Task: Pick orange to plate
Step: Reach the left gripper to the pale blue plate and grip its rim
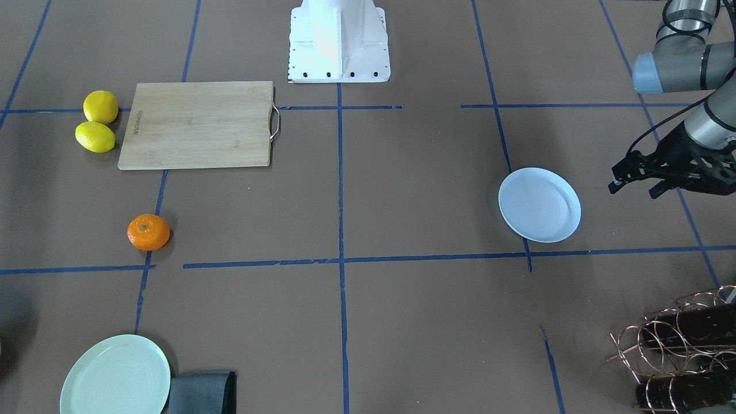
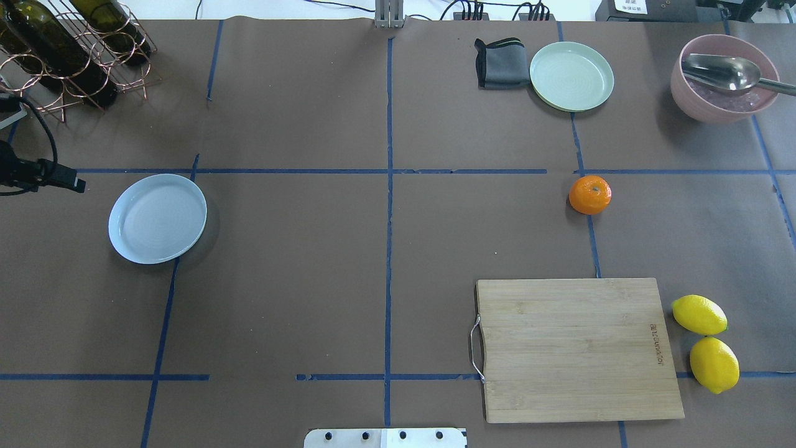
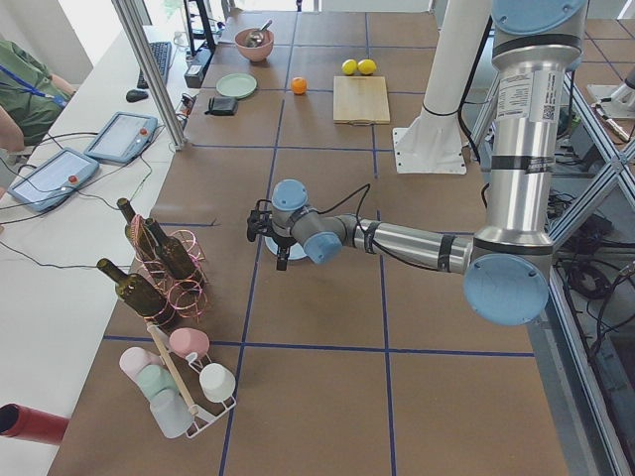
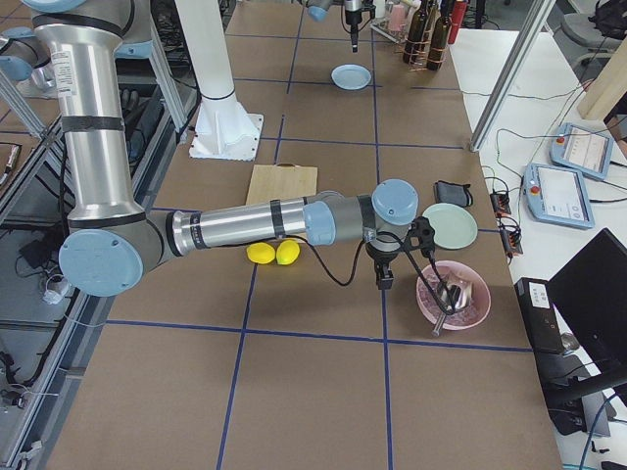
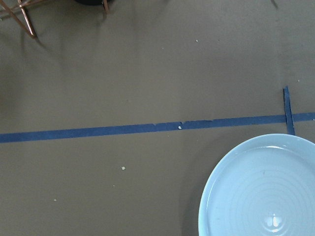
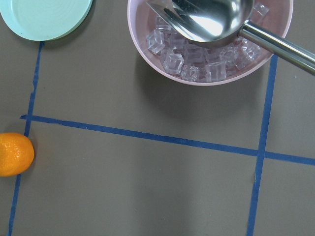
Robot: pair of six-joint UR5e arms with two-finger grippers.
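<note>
The orange (image 2: 589, 194) sits alone on the brown table, right of centre in the overhead view, and at the left edge of the right wrist view (image 6: 15, 154). The pale bluish-white plate (image 2: 157, 218) lies bare far off on the table's left side, also low right in the left wrist view (image 5: 261, 191). My left gripper (image 1: 635, 190) hovers just outside the plate, its fingers apart, holding nothing. My right gripper (image 4: 385, 282) hangs over the table between the orange and a pink bowl; it shows only in the exterior right view, open and holding nothing.
A wooden cutting board (image 2: 575, 348) lies near the robot, with two lemons (image 2: 699, 314) beside it. Beyond the orange are a pale green plate (image 2: 571, 76), a grey cloth (image 2: 500, 62) and a pink bowl (image 2: 703, 112) with ice and a ladle. A wine rack (image 2: 68, 43) stands far left.
</note>
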